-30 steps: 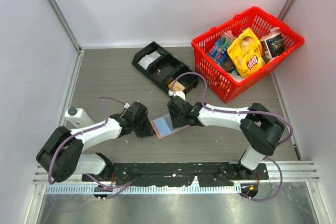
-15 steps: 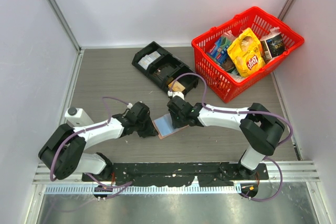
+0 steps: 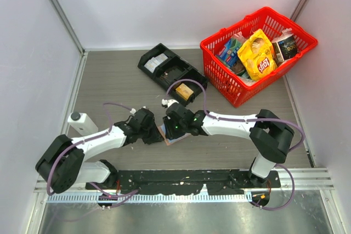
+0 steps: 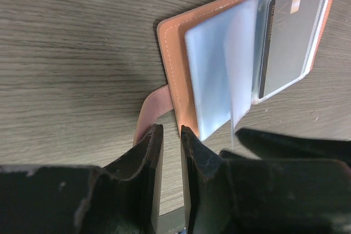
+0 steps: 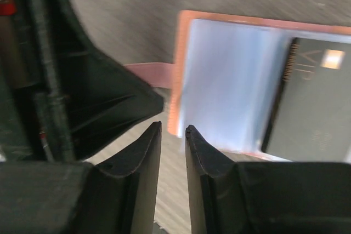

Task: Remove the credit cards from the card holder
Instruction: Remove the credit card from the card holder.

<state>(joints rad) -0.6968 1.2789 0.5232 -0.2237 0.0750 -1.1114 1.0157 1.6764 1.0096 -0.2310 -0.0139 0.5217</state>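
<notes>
Lying open on grey wood-grain table (image 4: pixel 71 53) between both arms: small salmon-pink leather-like card holder (image 4: pixel 173 64), dark card (image 4: pixel 288 36) sleeved; left gripper (image 4: pixel 170 130) jaws nearly together beside pink tab (image 4: pixel 151 108); right gripper (image 5: pixel 173 127) likewise at holder's edge; pinching anything, cannot tell.

Dark card (image 5: pixel 310 102), lettering blurred, perhaps "VIP"

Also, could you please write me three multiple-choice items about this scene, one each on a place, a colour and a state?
1. Where does the card holder lie? A in the red basket; B on the table; C in the black tray.
2. Its outer cover is: A green; B white; C salmon-pink.
3. The holder is: A open, a dark card sleeved inside; B folded shut; C torn apart.
Answers: B, it lies flat on wood grain; C, its pink rim shows; A, clear sleeves lie exposed.
</notes>
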